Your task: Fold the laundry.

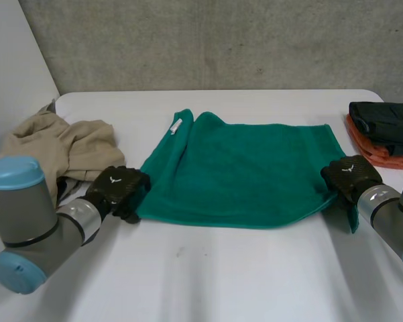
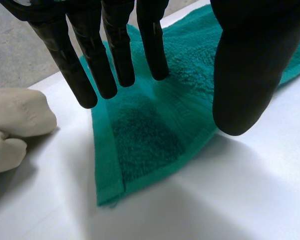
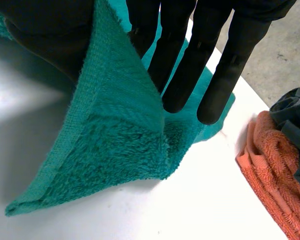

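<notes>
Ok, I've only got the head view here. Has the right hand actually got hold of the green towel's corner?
Observer: Yes. In the right wrist view, the right hand pinches the green towel between its thumb and straight fingers. The corner is held up off the table.
Operator: And the left hand, is it gripping its corner too?
Observer: No. In the left wrist view, the left hand has straight fingers set apart from the thumb. The towel's near left corner lies flat on the table below them, not pinched.
</notes>
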### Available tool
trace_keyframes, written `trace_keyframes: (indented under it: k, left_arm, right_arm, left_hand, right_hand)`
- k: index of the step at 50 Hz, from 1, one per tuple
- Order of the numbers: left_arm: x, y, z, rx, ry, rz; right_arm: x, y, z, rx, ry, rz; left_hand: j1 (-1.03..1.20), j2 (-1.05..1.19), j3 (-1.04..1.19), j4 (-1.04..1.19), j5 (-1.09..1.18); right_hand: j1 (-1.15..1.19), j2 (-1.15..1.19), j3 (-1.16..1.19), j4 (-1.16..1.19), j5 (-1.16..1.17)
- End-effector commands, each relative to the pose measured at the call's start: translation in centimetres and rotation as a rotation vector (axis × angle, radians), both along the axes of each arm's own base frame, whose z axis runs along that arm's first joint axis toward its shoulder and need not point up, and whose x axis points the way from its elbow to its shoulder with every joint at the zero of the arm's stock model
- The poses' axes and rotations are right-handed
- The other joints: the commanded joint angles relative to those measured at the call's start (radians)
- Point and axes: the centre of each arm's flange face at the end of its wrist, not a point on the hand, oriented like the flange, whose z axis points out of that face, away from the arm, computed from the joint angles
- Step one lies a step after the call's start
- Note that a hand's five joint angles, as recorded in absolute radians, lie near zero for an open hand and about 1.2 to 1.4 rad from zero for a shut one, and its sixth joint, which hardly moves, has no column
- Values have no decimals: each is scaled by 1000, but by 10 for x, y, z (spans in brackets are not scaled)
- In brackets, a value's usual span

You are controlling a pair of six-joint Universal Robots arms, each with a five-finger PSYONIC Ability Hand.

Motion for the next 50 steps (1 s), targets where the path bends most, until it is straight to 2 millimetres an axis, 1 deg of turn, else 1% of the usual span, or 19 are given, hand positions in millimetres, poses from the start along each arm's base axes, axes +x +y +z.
trace_keyframes:
  k: [1,3,6,7,8,13,14,15,19,25,28,34,38,41,42,44,46,49,50]
  left_arm:
    - [-11,-7,-8,-1,3,-19]
    - [-14,-8,-8,-6,2,-24]
    - [-17,-12,-8,-19,6,-27]
    - [-18,-16,-7,-28,8,-27]
    - [-18,-18,-6,-33,9,-26]
    - [-14,-25,7,-82,-6,53]
    - [-12,-26,13,-99,-10,75]
    - [-8,-26,38,-162,-2,115]
    - [1,-13,90,-289,18,169]
    - [13,34,141,-408,-53,141]
    - [20,54,145,-412,-179,106]
    - [23,66,123,-365,-412,19]
    - [18,55,96,-306,-483,-24]
    - [8,34,79,-290,-488,-39]
    - [3,17,72,-303,-486,-31]
    - [-3,1,70,-329,-479,-22]
    - [-18,-25,81,-419,-441,-10]
    - [-38,-49,108,-561,-379,9]
    - [-51,-65,137,-685,-315,36]
  right_arm:
    - [-1,1,-2,7,0,0]
    - [-1,1,-2,7,0,0]
    - [-1,1,-2,8,1,-2]
    - [-1,1,-1,7,1,-2]
    - [-1,2,-2,8,1,-2]
    - [-2,1,12,-32,1,-10]
    - [-2,1,18,-49,3,-8]
    - [-2,3,34,-91,7,-4]
    - [-4,16,69,-111,39,8]
    - [-13,56,125,-78,184,58]
    - [-20,70,137,-38,257,77]
    - [-24,75,139,3,324,106]
    - [-23,59,116,89,326,115]
    - [-20,38,96,141,324,118]
    - [-20,26,91,139,322,105]
    - [-19,9,92,98,314,76]
    - [-19,-26,109,-37,275,-7]
    - [-16,-54,137,-199,204,-86]
    - [-11,-68,161,-326,132,-124]
  left_hand:
    - [110,106,104,112,106]
    - [147,144,142,150,144]
    - [393,390,388,396,389]
    - [688,684,682,691,684]
    - [830,826,824,833,826]
    - [831,828,826,834,827]
    - [831,828,826,834,827]
    - [831,828,826,834,827]
    - [831,828,826,834,827]
    - [831,828,826,834,827]
    - [831,828,826,834,827]
    - [831,828,826,834,827]
    - [831,828,826,834,827]
    - [831,828,826,834,827]
    - [831,828,826,834,827]
    - [831,828,826,834,827]
    - [831,828,826,834,827]
    - [831,828,826,834,827]
    - [831,828,826,834,827]
  right_hand:
    - [261,214,206,199,198]
    - [261,214,206,199,198]
    - [261,214,206,199,198]
    - [261,214,206,199,198]
    - [261,214,206,199,198]
    - [261,214,206,199,198]
    - [261,214,206,199,198]
    - [261,214,206,199,198]
    - [261,214,206,199,198]
    - [261,214,206,199,198]
    - [261,214,206,199,198]
    - [261,214,206,199,198]
    - [261,214,206,199,198]
    - [261,214,206,199,198]
    - [261,214,206,199,198]
    - [261,214,206,199,198]
    - [261,214,206,199,198]
    - [261,214,206,199,198]
    - [261,214,206,199,198]
